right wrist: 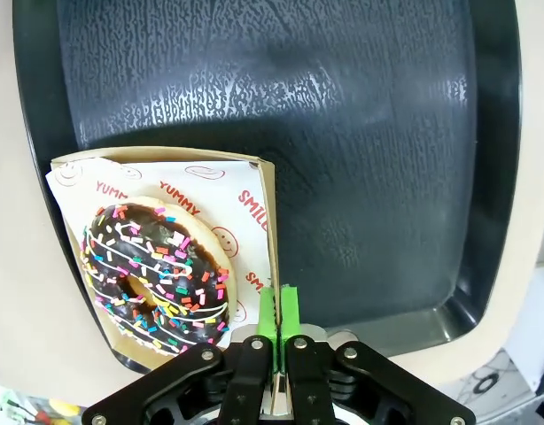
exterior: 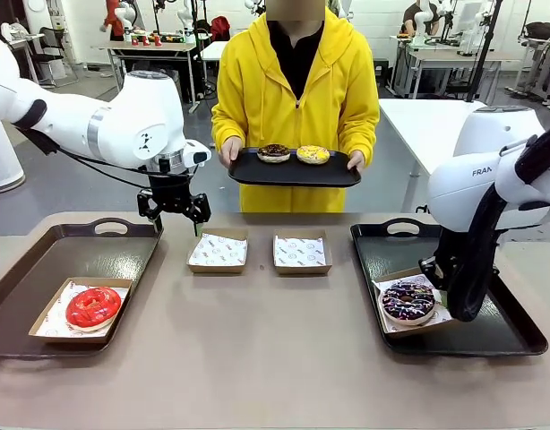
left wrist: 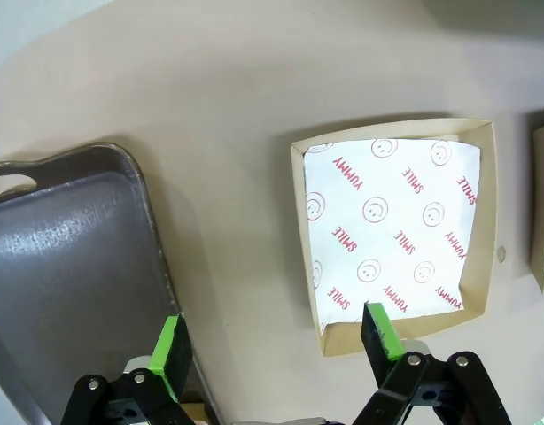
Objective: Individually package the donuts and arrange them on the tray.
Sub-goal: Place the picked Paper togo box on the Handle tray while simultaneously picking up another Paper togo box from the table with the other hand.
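Front view gives us our left claw [exterior: 174, 208] spread wide and empty, hanging over the surface [exterior: 257, 358] between the left tray [exterior: 42, 260] and an empty lined box [exterior: 218, 252]. Our right claw [right wrist: 276, 305] is pinched closed on the side wall of the cardboard box [right wrist: 268, 204] carrying the sprinkled donut [right wrist: 157, 274] on the right tray [right wrist: 361, 133]. The red donut [exterior: 93, 307] sits boxed on the left tray. The chocolate donut [exterior: 274, 152] and yellow donut [exterior: 313, 154] lie on a black tray [exterior: 293, 175] held by the person [exterior: 293, 81].
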### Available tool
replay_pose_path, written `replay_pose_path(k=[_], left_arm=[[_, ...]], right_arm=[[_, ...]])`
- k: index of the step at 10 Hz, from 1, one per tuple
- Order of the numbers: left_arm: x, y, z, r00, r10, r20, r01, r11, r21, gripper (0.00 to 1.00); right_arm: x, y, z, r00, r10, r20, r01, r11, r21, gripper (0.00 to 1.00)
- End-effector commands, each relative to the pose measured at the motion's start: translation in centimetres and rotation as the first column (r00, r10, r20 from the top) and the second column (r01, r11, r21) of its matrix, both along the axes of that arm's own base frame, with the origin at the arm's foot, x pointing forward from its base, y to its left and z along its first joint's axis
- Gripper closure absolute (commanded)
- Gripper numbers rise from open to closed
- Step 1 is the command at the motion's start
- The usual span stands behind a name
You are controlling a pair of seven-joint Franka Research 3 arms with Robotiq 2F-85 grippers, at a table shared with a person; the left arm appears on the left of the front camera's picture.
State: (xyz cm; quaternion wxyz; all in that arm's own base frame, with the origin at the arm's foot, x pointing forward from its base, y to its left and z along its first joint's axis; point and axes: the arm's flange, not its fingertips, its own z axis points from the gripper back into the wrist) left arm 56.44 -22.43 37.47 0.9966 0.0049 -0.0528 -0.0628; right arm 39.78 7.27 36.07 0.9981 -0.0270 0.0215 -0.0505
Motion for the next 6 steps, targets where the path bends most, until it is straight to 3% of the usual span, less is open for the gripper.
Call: replay_pose_path(k=[1,6], left_arm=[[-0.7,0.6,-1.0,1.000,0.001,0.027,0.000,0.999,-0.051,0.00],[0.5,0.6,-3.6,1.000,0.017,0.015,-0.015,0.996,-0.092,0.00]], right_arm=[[0.5,-0.2,0.0,1.000,0.002,0.008,-0.002,1.000,0.027,0.98],[0.5,-0.3,-0.3,1.000,0.010,0.007,-0.011,0.999,0.043,0.98]])
